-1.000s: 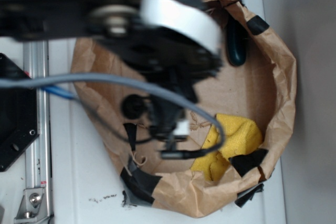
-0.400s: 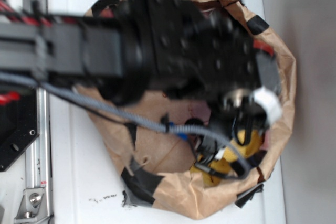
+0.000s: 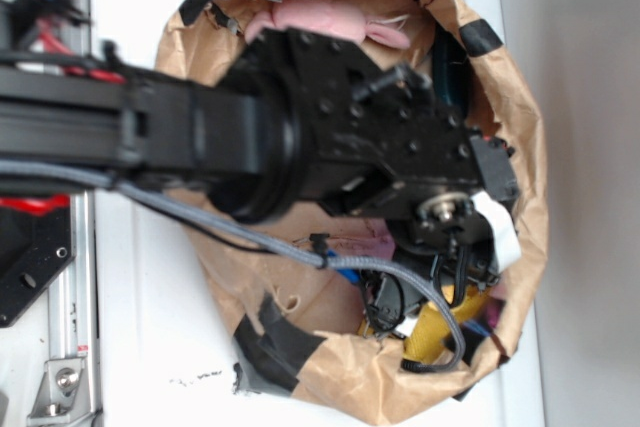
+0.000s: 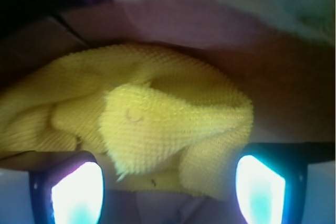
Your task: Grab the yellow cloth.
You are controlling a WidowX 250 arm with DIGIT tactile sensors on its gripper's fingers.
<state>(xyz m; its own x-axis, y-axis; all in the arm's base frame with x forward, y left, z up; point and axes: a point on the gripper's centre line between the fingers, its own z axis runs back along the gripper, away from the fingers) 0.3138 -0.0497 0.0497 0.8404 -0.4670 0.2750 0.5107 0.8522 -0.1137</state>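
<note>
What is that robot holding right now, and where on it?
Nothing yet. The fingers stand apart, and the yellow cloth bunches between them, ungripped.

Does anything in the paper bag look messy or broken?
Yes. The brown paper bag is crumpled, with a ragged rim patched with black tape. Inside, the bright yellow woven cloth lies bunched in folds rather than flat, between the open gripper fingers. Nothing looks spilled.
</note>
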